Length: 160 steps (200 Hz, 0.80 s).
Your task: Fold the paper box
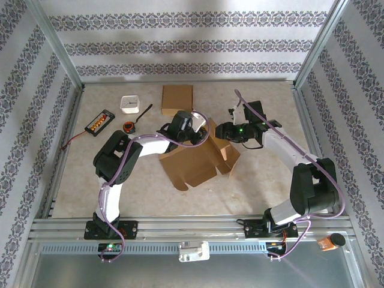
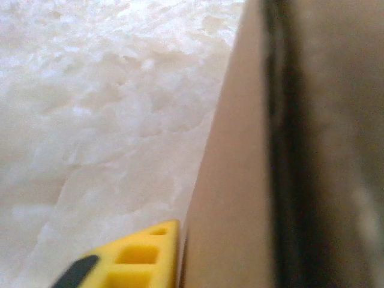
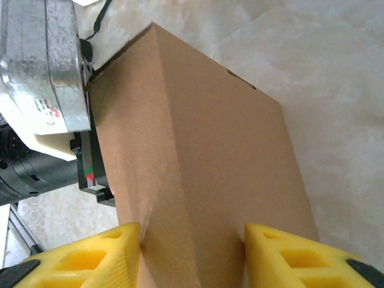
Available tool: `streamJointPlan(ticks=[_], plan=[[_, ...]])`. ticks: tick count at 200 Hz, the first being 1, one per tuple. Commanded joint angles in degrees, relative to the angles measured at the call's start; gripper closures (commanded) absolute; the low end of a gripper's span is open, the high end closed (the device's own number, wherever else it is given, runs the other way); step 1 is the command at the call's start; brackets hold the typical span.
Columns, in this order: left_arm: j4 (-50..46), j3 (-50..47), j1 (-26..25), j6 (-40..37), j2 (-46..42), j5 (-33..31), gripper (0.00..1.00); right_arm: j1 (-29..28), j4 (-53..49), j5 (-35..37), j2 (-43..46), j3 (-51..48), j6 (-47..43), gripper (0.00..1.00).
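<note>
Looking down from above, the paper box (image 1: 195, 157) lies half-formed just in front of the flat cardboard square (image 1: 177, 99), on the side towards the arm bases. Some of its panels are spread flat and some walls are raised. The left gripper (image 1: 189, 128) sits at the box's back edge, between box and square. The right gripper (image 1: 223, 131) meets the box's right corner, to the right of the square and nearer the bases. A white dish (image 1: 130, 104) rests just left of the square, well apart from the work.

From the left wrist, one yellow finger (image 2: 129, 264) lies flat against a brown wall of the box. The jaws are closed tight and appear to pinch that wall, though the far side is lost in a dark blur.

From the right wrist, two yellow fingers (image 3: 84, 261) stand against either side of a creased panel and touch both its edges, so this hand grips the box across a fold. The left arm's metal housing (image 3: 57, 72) sits at the panel's far corner.

The box looks light and thin. It is probably stiff across a panel, ready to bend along its scored creases, and easily crushed or dented by a hard squeeze. It would likely slide on the smooth table unless one hand anchors it. The safest hold is a wall's edge close to a crease, not mid-panel.
</note>
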<state>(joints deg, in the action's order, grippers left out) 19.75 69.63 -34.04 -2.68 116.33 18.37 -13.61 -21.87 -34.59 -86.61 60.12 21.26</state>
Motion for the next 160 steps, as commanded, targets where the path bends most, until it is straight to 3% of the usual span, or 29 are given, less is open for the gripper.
streamJointPlan(ticks=[1, 16, 35, 67, 97, 121, 160], plan=[[-1.19, 0.51, -1.58, 2.80, 1.41, -4.64, 1.00, -0.26, -0.90, -1.03, -0.91, 1.54, -1.35, 0.48], [-0.85, -0.48, -2.38, 4.11, 0.77, -9.88, 1.00, -0.11, -0.80, 2.92, 1.36, 2.00, -0.01, 0.35], [-1.14, -1.98, -3.04, 6.28, -0.90, -19.55, 1.00, 0.36, -1.11, 10.21, 6.11, 2.87, 2.62, 0.29], [-0.07, -5.55, -3.40, 9.47, -4.33, -35.60, 1.00, 0.76, -3.79, 24.16, 13.91, 4.23, 12.62, 0.28], [-1.02, -6.16, -4.03, 12.08, -5.67, -39.44, 1.00, 0.04, -8.41, 27.21, 15.22, 7.40, 20.76, 0.29], [-1.39, -6.78, -5.62, 13.80, -6.44, -39.02, 0.62, -0.79, -10.37, 24.18, 12.98, 9.25, 24.62, 0.29], [-7.52, -9.07, -6.48, 20.65, -15.51, -33.41, 0.37, -4.48, -17.24, 25.67, 7.35, 16.27, 24.65, 0.32]])
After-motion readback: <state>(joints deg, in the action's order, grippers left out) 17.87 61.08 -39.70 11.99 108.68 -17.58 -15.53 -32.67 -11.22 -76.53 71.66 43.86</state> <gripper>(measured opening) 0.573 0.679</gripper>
